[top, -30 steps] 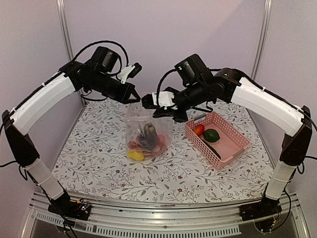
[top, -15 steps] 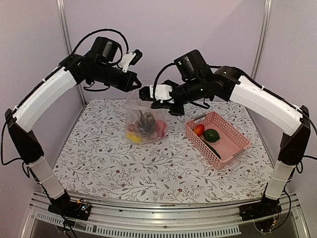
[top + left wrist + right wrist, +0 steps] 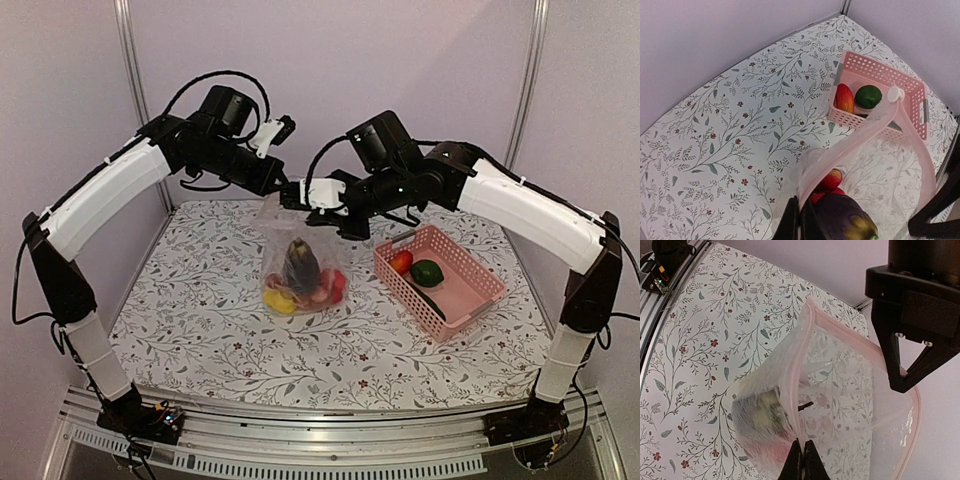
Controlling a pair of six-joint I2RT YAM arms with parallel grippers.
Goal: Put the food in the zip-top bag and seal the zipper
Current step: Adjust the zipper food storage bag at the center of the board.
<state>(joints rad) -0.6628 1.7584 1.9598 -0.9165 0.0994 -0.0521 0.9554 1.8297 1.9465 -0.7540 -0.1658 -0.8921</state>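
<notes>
The zip-top bag (image 3: 300, 265) hangs between my two grippers above the table's middle. It holds the dark eggplant (image 3: 300, 262), a yellow pepper (image 3: 279, 301) and red fruits (image 3: 327, 288). My left gripper (image 3: 281, 188) is shut on the pinkish zipper (image 3: 829, 159) at one end of the mouth. My right gripper (image 3: 293, 196) is shut on the zipper (image 3: 788, 380) close beside it. In the left wrist view the fingers (image 3: 790, 225) pinch the rim just above the eggplant (image 3: 840, 217). More food lies in the pink basket (image 3: 470, 300): a red-orange piece (image 3: 401, 261), a green pepper (image 3: 427, 272) and a cucumber (image 3: 430, 300).
The pink basket stands at the table's right, its handle end toward the bag. The floral cloth (image 3: 200, 320) covers the table. Pale walls with metal posts (image 3: 128, 60) close in the back and sides. The left arm's black wrist (image 3: 910, 305) hangs near the right camera.
Both grippers have kept the bag at about the same height and shifted it only slightly. They now stand closer together, and the contents have swung and settled at the bottom of the bag.
</notes>
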